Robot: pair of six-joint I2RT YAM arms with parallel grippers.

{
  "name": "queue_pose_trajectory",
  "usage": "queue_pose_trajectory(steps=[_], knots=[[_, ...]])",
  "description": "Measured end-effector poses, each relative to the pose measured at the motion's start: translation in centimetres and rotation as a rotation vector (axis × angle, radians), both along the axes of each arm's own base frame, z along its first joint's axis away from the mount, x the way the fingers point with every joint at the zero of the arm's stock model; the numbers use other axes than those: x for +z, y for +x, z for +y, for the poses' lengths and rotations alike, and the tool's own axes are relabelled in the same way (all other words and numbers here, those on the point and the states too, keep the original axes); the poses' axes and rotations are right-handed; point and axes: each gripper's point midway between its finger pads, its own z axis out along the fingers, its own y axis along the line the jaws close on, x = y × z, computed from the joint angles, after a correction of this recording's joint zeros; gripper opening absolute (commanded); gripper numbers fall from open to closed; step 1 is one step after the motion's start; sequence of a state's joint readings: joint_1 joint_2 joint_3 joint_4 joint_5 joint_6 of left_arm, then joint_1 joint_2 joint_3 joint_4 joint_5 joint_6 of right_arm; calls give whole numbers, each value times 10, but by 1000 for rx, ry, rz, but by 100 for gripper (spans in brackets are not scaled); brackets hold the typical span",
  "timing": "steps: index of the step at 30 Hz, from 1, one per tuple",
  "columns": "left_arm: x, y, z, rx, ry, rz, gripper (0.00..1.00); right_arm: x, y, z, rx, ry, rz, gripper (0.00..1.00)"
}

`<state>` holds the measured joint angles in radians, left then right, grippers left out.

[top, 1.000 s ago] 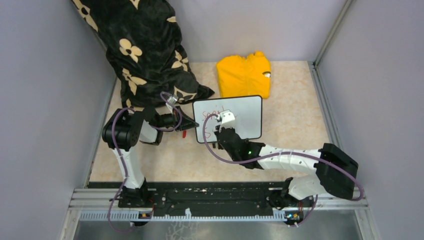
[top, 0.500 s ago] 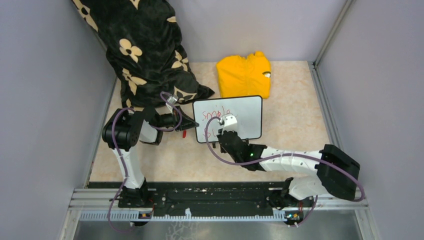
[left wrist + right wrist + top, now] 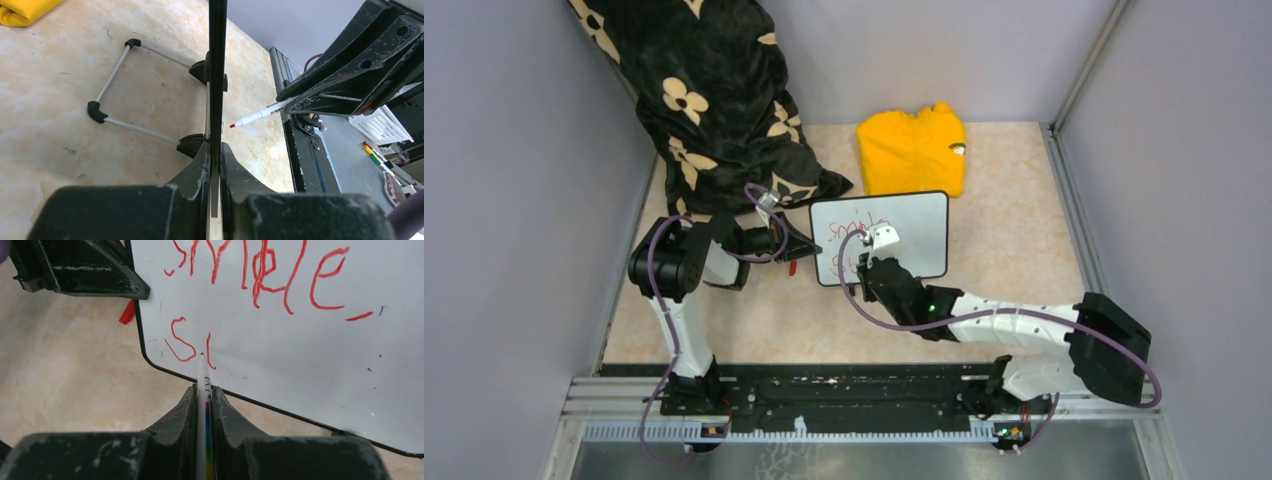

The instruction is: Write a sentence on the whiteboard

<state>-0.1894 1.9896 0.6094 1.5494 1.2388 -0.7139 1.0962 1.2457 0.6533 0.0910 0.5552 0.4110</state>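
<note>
Right pincer (image 3: 203,391) grips marker (image 3: 202,371), tip hovering by sentence's (image 3: 260,275) second line; blank whiteboard (image 3: 300,365) extends rightward; left pincer (image 3: 214,150) clamps its edge.

left arm (image 3: 682,300) folded, left gripper (image 3: 804,246) pinched closed, right arm (image 3: 1009,322) stretched forward-left, right gripper (image 3: 204,391) clamped closed

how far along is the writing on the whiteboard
Done: the first line of the sentence, roughly "smile", is on the whiteboard. In hand: line two has only an "s" and one stroke; the marker, gripped in the right claw, has its tip hovering near there while the left claw clamps the board's edge. Left: likely the rest of line two.
</note>
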Motion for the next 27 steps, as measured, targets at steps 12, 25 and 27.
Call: queue_pose_trajectory(steps=[12,25,27], knots=[[0,0,0,0,0,0,0,0,8,13,7,-2,-9,0],[0,1,0,2,0,-1,0,-2,13,9,-12,3,1,0],[0,1,0,2,0,-1,0,-2,13,9,-13,3,1,0]])
